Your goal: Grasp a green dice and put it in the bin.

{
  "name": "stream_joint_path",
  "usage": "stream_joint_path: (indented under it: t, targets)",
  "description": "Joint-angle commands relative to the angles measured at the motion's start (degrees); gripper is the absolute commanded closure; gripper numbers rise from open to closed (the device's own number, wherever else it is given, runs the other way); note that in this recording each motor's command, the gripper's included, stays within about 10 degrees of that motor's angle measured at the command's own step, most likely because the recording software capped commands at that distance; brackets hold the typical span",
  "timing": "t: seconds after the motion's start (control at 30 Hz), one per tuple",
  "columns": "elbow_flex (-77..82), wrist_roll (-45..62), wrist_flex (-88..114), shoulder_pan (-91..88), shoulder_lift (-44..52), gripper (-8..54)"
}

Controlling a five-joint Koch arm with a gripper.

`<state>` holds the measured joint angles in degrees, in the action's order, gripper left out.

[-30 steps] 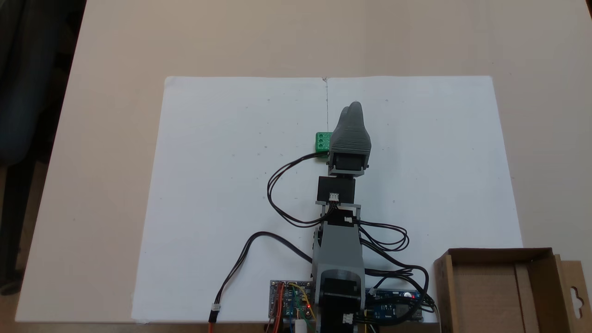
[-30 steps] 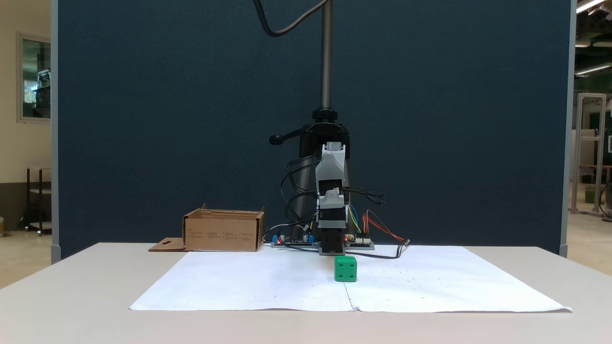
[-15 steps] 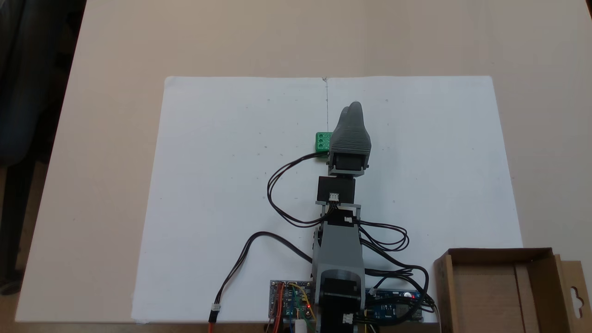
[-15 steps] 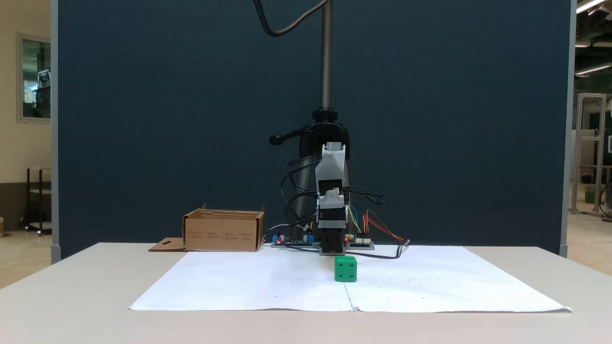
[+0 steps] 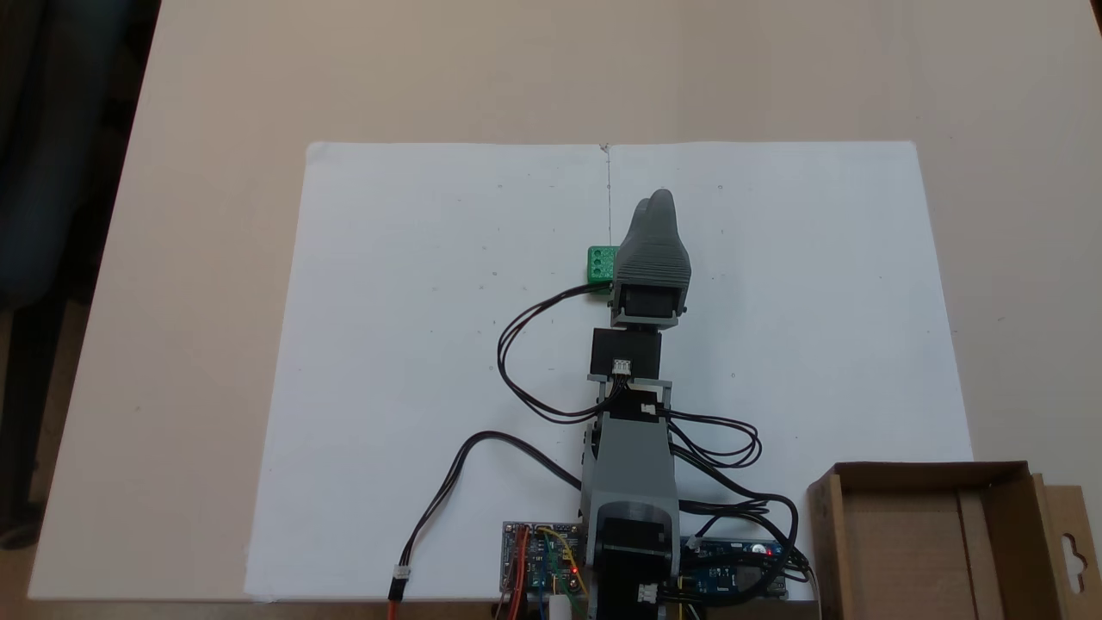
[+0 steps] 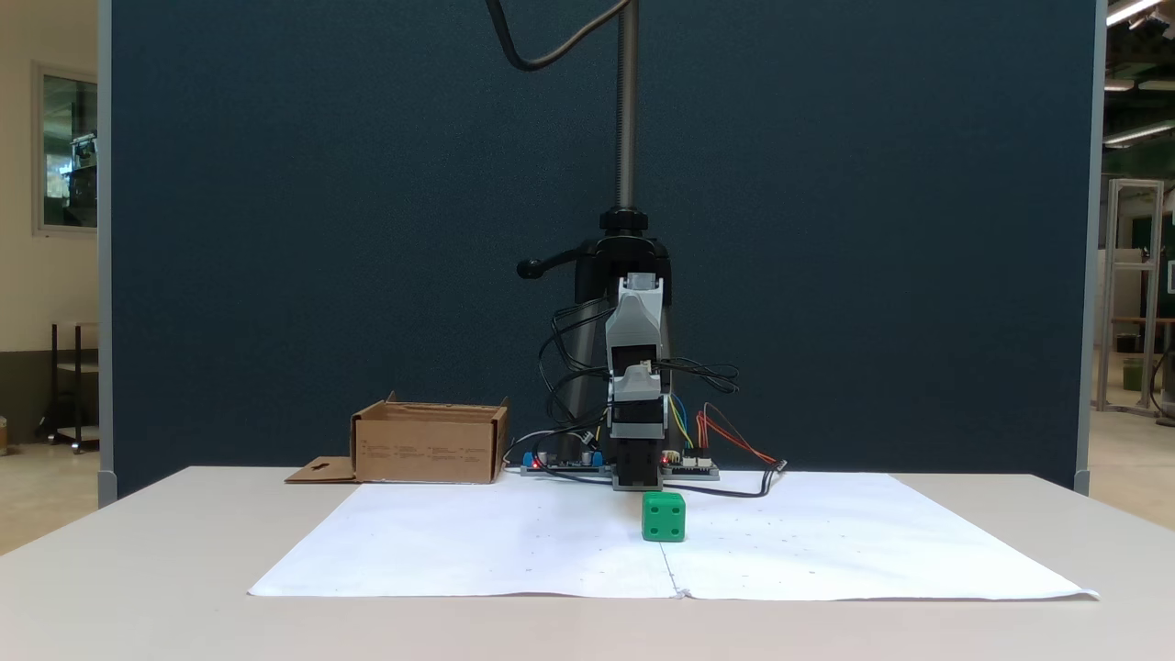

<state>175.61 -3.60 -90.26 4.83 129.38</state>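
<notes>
A pale bench (image 5: 207, 103) carries a white paper sheet (image 5: 413, 362), with the arm (image 5: 633, 448) stretched up the middle of the top-down fixed view from its base at the bottom edge. The bin (image 5: 930, 538), a brown cardboard box, sits at lower right, well apart from the action. The arm's forearm is folded low, its pincer (image 5: 656, 200) pointing toward the top of the frame. The green dice (image 5: 600, 263) rests on the paper just left of the pincer's body, partly hidden under it; in the front-facing fixed view the green dice (image 6: 664, 516) stands before the arm. Whether the pincer is open or closed cannot be told.
</notes>
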Motion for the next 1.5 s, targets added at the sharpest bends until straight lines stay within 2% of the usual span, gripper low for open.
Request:
stream_joint_path:
  t: [0.0, 0.33, 0.5, 0.67, 1.0, 1.47]
  targets:
    - [3.87, 4.13, -2.99, 0.62, 6.33, 0.6]
    - [3.78, 4.22, -0.44, 0.09, 6.15, 1.3]
    - [3.43, 4.22, -1.41, 0.0, 6.42, 5.0]
    - [1.76, 4.57, -0.18, 0.09, 6.15, 4.7]
    - [-17.14, 4.48, 37.86, 0.7, 6.15, 1.5]
    - [-54.58, 3.69, 94.55, -2.02, 4.57, 3.2]
